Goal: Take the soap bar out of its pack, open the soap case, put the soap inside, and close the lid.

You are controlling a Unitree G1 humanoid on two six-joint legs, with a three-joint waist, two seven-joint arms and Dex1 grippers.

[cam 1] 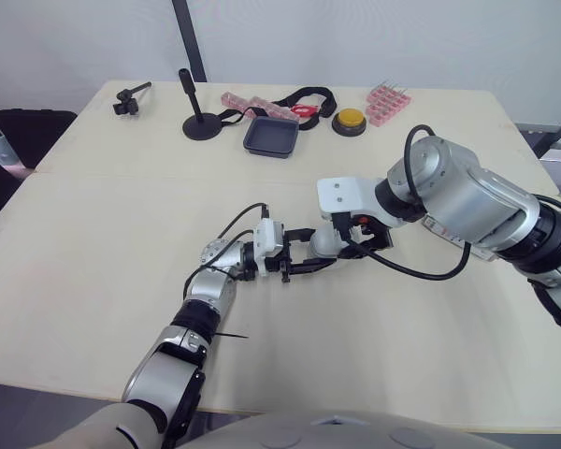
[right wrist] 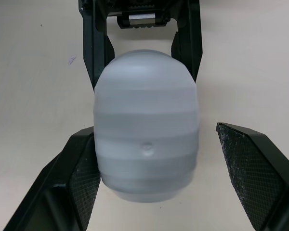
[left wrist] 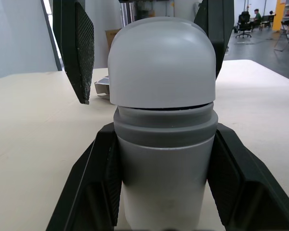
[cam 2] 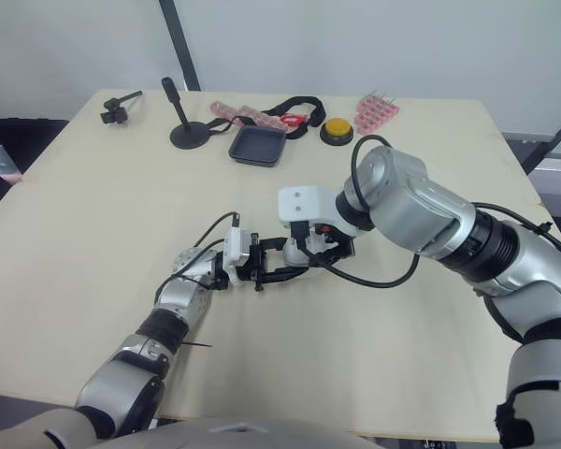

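The grey soap case (cam 1: 328,241) has a rounded lid that sits down on its base, with a thin seam showing (left wrist: 161,108). My left gripper (cam 1: 314,251) is shut on the base of the case, holding it just above the table's middle. From the other side, my right gripper (cam 1: 352,234) stands open around the lid; one finger (right wrist: 82,178) lies against it and the other (right wrist: 250,173) is well apart. A small pale box (left wrist: 102,89) lies on the table behind the case, partly hidden.
At the far edge stand a dark square tray (cam 1: 271,137), a yellow button (cam 1: 350,120), a black post on a round base (cam 1: 201,122), pink racks (cam 1: 388,103), a black strap (cam 1: 304,96) and a small black clamp (cam 1: 129,98).
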